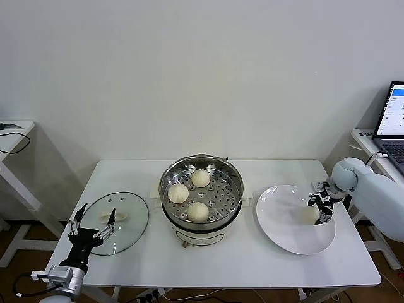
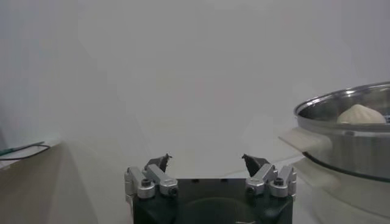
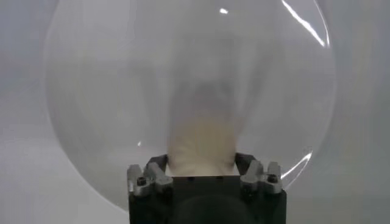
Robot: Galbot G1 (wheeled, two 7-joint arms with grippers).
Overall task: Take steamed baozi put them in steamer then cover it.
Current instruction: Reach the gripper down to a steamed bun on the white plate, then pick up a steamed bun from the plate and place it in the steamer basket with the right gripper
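The steel steamer (image 1: pixel 235 175) stands mid-table with three steamed baozi (image 1: pixel 201 178) on its perforated tray. It also shows in the left wrist view (image 2: pixel 347 146), with one baozi (image 2: pixel 361 114) inside. The fourth baozi (image 1: pixel 309 214) lies on the white plate (image 1: pixel 278 214). My right gripper (image 1: pixel 320 208) is down on the plate and closing on the baozi. In the right wrist view the baozi (image 3: pixel 201 140) fills the gap between the jaws of the right gripper (image 3: pixel 201 163). The glass cover (image 1: pixel 129 227) lies flat left of the steamer. My left gripper (image 1: pixel 93 221) hangs open beside the cover and shows empty in its wrist view (image 2: pixel 207 161).
The white plate (image 3: pixel 91 91) is near the table's right edge. A laptop (image 1: pixel 394 117) sits on a side table to the right. Another side table (image 1: pixel 12 136) with a cable stands at the far left. The steamer sits on a white base (image 1: pixel 199 238).
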